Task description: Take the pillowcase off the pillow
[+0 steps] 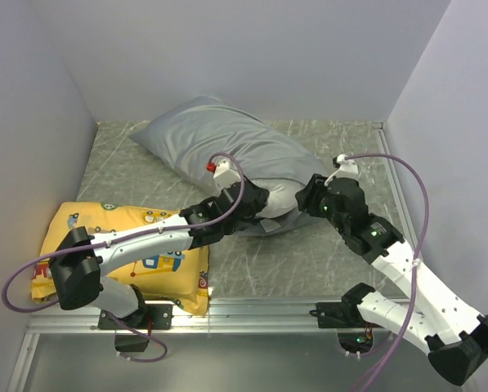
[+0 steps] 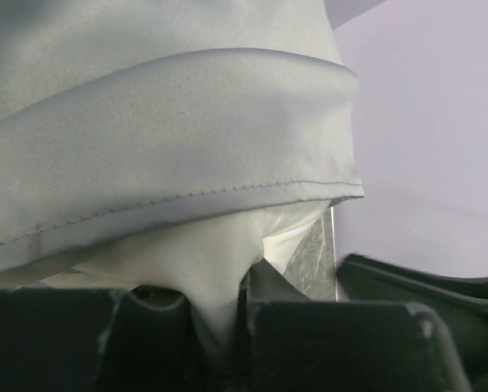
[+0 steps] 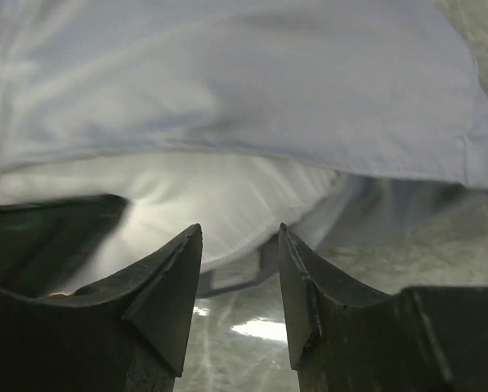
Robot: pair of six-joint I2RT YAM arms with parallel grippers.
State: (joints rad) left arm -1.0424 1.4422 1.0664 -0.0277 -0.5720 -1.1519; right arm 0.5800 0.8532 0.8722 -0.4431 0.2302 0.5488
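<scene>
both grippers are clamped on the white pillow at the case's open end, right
Only the left gripper is clamped on the pillow, under the pillowcase hem. The right gripper is open, nothing between its fingers, as the right wrist view shows.

Up top: sits high above the near edge, looks down and forward over the whole grey marbled tabletop (image 1: 268, 261). Left wrist: jammed right up against the shiny grey fabric pillowcase (image 2: 170, 139), stares at its stitched hem and the plump white pillow (image 2: 194, 269) poking out. Right wrist: rides well above the tabletop, faces that same open end from the opposite side. Overlaps there with both others.
</scene>
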